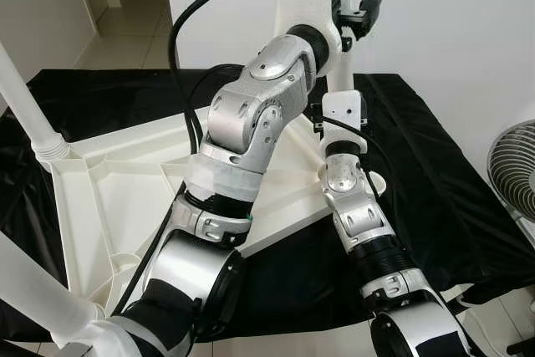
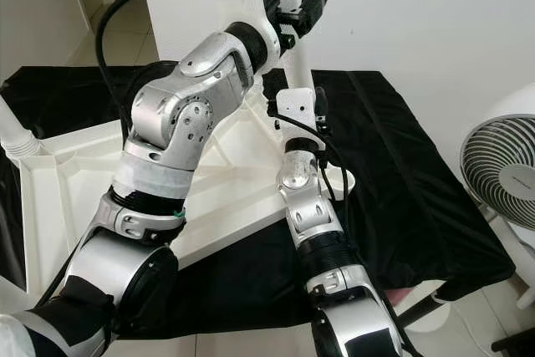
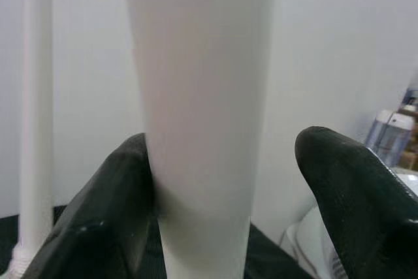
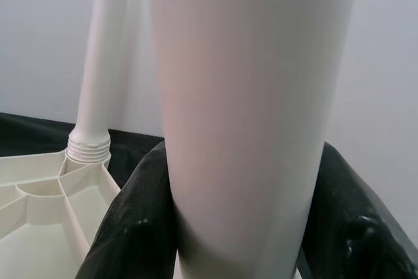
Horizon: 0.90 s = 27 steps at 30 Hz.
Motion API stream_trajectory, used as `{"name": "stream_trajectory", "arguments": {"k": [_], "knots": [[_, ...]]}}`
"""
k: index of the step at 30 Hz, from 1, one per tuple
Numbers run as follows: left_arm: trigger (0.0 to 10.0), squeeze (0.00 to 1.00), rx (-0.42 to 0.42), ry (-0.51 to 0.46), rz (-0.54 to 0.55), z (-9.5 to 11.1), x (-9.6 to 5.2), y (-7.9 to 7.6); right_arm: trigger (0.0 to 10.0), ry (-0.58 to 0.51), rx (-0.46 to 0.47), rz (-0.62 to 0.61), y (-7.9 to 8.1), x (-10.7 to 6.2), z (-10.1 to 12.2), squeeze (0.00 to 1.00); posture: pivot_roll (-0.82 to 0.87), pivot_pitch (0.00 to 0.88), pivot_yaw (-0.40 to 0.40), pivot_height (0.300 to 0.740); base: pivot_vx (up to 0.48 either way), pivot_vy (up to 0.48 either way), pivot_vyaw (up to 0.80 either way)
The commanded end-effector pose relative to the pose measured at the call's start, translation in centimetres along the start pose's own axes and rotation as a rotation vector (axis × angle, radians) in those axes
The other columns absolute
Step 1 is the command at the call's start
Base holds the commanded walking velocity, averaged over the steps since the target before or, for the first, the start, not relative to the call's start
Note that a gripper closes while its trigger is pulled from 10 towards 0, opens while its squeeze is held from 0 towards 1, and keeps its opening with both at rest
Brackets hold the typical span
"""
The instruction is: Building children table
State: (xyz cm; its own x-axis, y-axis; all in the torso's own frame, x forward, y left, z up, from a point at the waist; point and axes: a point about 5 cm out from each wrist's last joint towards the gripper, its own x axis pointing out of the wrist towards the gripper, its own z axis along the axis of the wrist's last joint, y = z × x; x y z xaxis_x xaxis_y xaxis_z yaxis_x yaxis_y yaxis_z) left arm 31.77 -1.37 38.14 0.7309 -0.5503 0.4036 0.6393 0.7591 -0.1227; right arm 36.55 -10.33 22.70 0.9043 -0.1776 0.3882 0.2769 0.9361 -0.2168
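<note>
Both silver arms reach forward and up over an inverted white plastic children's tabletop [image 1: 125, 181], which lies ribbed underside up on a bench draped in black cloth [image 1: 435, 181]. The left arm is bent sharply at the elbow and rises to the far corner of the tabletop; the right arm extends straighter beneath it.

The left end effector [image 3: 222, 181] straddles an upright white plastic table leg [image 3: 199, 109]: one black finger [image 3: 111, 213] touches the leg, while the other stands clear of it, so the fingers are spread. The right end effector [image 4: 241, 220] is lower on the same leg, with a black finger [image 4: 137, 227] pressed against each side, pinching it.

In the head views the leg is largely masked by the left arm's white wrist housing, and its seat in the tabletop is hidden. Two further white legs [image 1: 29, 110] stand in sockets at the robot's left, cut off by the frame edge. A white electric fan [image 2: 501, 169] stands on the floor to the right, partly cropped.
</note>
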Motion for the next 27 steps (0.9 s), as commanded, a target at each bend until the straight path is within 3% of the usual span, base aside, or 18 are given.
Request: {"name": "stream_trajectory", "arguments": {"k": [1, 4, 8, 13, 22, 27], "knots": [[10.0, 0.00, -0.023, 0.018, -0.194, -0.4, -0.4, -1.5, 10.0, 0.017, 0.030, -0.021, -0.2, 0.3, 0.1, 0.00, 0.06, 0.027, -0.009, 0.740, 0.000, 0.000, 0.00], [10.0, 0.00, -0.029, 0.036, -0.231, -0.8, -0.8, -1.8, 10.0, 0.025, 0.048, -0.027, -0.3, 0.4, 0.1, 0.00, 0.06, 0.028, -0.007, 0.740, 0.000, 0.000, 0.00], [10.0, 0.00, 0.030, 0.069, -0.309, -3.0, -2.4, -1.9, 10.0, 0.034, 0.087, -0.035, -0.8, 0.6, 0.2, 0.00, 0.06, 0.026, -0.009, 0.740, 0.000, 0.000, 0.00], [10.0, 0.00, 0.053, 0.130, -0.266, -4.4, -2.9, -0.7, 10.0, 0.055, 0.128, -0.036, -1.4, 0.8, 0.0, 0.00, 0.06, 0.021, -0.010, 0.740, 0.000, 0.000, 0.00], [10.0, 0.00, 0.031, 0.125, -0.216, -4.7, -4.1, 1.0, 10.0, 0.094, 0.157, 0.007, -2.4, 0.3, -1.0, 0.00, 0.05, 0.011, -0.010, 0.740, 0.000, 0.000, 0.00], [10.0, 0.00, 0.019, 0.117, -0.163, -4.9, -4.9, 2.3, 10.0, 0.099, 0.120, 0.001, -3.9, 0.0, -2.0, 0.00, 0.05, 0.010, -0.010, 0.740, 0.000, 0.000, 0.00]]}}
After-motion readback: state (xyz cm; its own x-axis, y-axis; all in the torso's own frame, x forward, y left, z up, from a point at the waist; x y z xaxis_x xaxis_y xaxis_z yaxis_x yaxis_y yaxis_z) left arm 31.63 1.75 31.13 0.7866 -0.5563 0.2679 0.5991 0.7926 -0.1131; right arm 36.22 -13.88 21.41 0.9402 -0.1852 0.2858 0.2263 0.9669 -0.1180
